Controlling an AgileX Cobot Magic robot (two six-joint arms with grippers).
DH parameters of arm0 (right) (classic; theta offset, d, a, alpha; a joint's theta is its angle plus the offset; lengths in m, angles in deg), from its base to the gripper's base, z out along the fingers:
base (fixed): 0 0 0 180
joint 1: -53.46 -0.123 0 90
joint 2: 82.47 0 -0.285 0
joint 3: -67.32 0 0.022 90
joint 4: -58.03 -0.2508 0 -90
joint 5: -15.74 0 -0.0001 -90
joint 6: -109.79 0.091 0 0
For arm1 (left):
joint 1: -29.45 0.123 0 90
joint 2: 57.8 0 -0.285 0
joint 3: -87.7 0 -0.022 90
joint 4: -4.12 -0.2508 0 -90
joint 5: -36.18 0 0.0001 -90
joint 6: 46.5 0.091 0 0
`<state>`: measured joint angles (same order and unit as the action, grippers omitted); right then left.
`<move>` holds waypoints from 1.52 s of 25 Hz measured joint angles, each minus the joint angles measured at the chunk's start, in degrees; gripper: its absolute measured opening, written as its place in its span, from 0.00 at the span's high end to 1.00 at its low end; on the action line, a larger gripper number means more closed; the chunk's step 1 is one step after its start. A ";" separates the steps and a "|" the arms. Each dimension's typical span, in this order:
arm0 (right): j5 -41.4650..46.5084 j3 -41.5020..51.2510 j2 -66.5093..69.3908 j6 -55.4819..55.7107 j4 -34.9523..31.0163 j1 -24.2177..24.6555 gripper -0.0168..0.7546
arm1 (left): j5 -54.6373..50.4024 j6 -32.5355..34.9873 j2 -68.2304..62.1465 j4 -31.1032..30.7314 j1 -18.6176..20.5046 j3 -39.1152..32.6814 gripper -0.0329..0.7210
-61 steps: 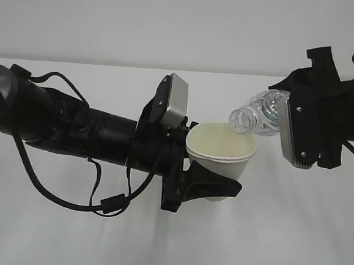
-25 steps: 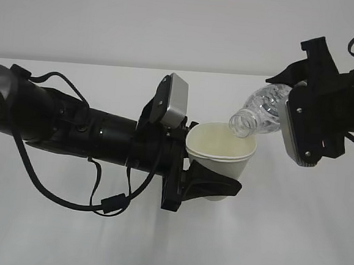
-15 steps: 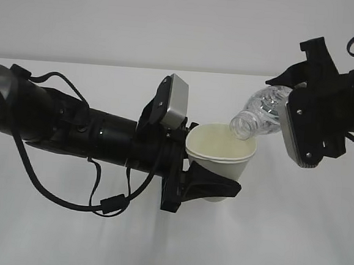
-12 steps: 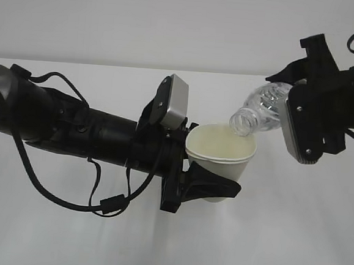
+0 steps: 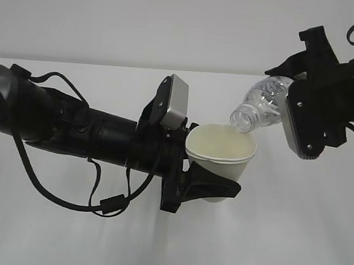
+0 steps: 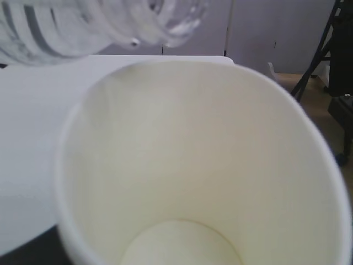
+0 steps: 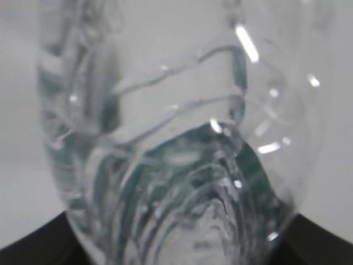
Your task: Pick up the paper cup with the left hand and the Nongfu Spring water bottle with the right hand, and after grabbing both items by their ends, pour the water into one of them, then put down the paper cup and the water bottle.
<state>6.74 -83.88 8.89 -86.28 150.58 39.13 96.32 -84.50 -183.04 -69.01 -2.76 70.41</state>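
1. On the left, the black left hand [image 5: 206, 187], with its grey-white camera box, is clamped around the lower wall of the small white tapered paper cup [image 5: 221, 153]. It holds the cup in the air, well above the white surface [image 5: 291, 240].
2. The cup stands upright with its mouth facing up. Its pale cream inside [image 6: 182, 182] looks dry and empty in the left wrist view.
3. To the right, the small clear ribbed plastic Nongfu Spring water bottle [image 5: 262, 105] is held aloft at its base end by the black right hand [image 5: 310, 115]; one black finger shows over the top of the bottle, the rest of the jaws is hidden behind the camera box.
4. The bottle's long axis runs from upper right down to lower left. Its uncapped neck points down at the cup, and its mouth hangs just over the cup's far rim.
5. I judge the pouring step to be in hand. I see no stream, and I cannot tell if water is left in the bottle.
6. The next move probably calls for tipping the bottle further without knocking the rim, then righting it, lowering both things onto the surface and letting go.
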 joint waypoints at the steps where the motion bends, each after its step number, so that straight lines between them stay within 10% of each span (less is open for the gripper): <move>1: 0.00 0.00 0.00 0.00 0.00 0.00 0.39 | 0.00 0.00 0.00 0.00 0.00 0.00 0.39; 38: -0.04 -1.15 0.00 -1.36 1.33 0.00 0.39 | 0.25 -0.22 0.00 -0.15 0.00 0.00 0.39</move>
<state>6.70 -85.03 8.89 -87.64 151.91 39.13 96.58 -84.72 -183.04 -69.16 -2.76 70.41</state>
